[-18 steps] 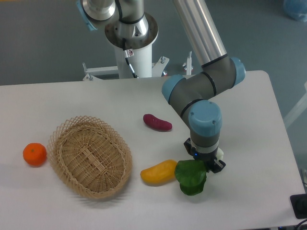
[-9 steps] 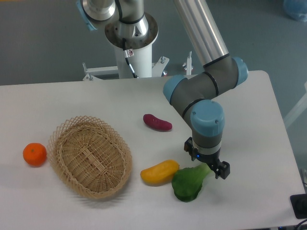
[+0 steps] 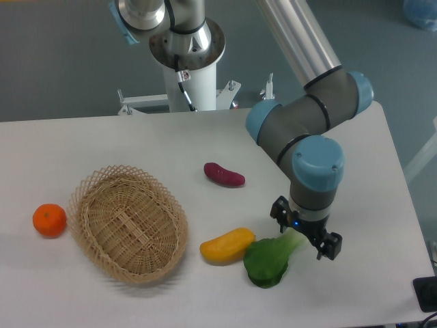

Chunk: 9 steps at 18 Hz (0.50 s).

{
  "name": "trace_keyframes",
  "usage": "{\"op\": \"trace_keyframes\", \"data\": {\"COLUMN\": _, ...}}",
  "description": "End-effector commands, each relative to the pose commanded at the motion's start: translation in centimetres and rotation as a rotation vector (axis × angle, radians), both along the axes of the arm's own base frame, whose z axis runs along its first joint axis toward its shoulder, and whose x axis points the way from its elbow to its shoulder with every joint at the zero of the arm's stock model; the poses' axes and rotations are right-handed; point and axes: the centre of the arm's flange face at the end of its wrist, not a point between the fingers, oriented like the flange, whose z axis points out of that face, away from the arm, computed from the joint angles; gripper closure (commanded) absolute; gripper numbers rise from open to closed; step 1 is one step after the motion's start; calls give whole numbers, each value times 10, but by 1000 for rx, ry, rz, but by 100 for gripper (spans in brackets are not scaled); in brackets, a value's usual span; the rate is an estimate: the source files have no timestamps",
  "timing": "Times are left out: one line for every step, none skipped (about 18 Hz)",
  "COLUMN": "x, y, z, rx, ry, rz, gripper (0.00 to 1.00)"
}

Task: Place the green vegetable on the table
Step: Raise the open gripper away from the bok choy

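where the camera looks down at the table [image 3: 102, 147], the green vegetable [image 3: 268, 258] lies flat on the white top, near the front edge. its dark leafy part points to the front and its pale stalk end points back and to the right, up toward the claw. the gripper [image 3: 306, 231] hangs well above that pale stalk end, at the end of the grey and blue arm [image 3: 311, 140]. its two black fingers [image 3: 329, 247] stand apart, both well above the stalk, so the claw looks open and is not squeezing the vegetable. neither finger touches the stalk. the yellow vegetable [image 3: 226, 245] lies just beside the green one, on its left, and the two look like they touch. the purple vegetable [image 3: 223, 175] lies farther back on the table, well apart from both. the woven basket [image 3: 128, 223] sits on the left part of the table, tipped a little, with nothing in it. the orange [image 3: 50, 220] sits just left of the basket.
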Motion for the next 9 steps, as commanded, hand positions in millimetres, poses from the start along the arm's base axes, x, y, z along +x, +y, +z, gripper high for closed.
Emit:
{"op": "trace_keyframes", "data": {"x": -4, "y": -1, "z": 2, "rx": 4, "ry": 3, "rz": 3, "gripper": 0}}
{"op": "trace_keyframes", "data": {"x": -6, "y": 0, "z": 3, "rx": 6, "ry": 7, "rz": -3, "gripper": 0}}
{"op": "trace_keyframes", "data": {"x": -9, "y": 0, "z": 7, "rx": 10, "ry": 12, "rz": -5, "gripper": 0}}
{"op": "trace_keyframes", "data": {"x": -14, "y": -3, "z": 10, "rx": 9, "ry": 12, "rz": 1, "gripper": 0}}
{"op": "trace_keyframes", "data": {"x": -18, "y": -4, "z": 12, "rx": 4, "ry": 9, "rz": 0, "gripper": 0}}
{"op": "trace_keyframes", "data": {"x": -21, "y": -5, "z": 15, "rx": -2, "ry": 0, "rz": -9, "gripper": 0}}
{"op": "trace_keyframes", "data": {"x": -23, "y": -5, "z": 18, "rx": -10, "ry": -6, "rz": -29, "gripper": 0}}
{"op": "trace_keyframes", "data": {"x": -27, "y": -7, "z": 22, "rx": -14, "ry": -8, "rz": -39, "gripper": 0}}
{"op": "trace_keyframes", "data": {"x": -30, "y": -8, "z": 23, "rx": -15, "ry": -8, "rz": -42, "gripper": 0}}
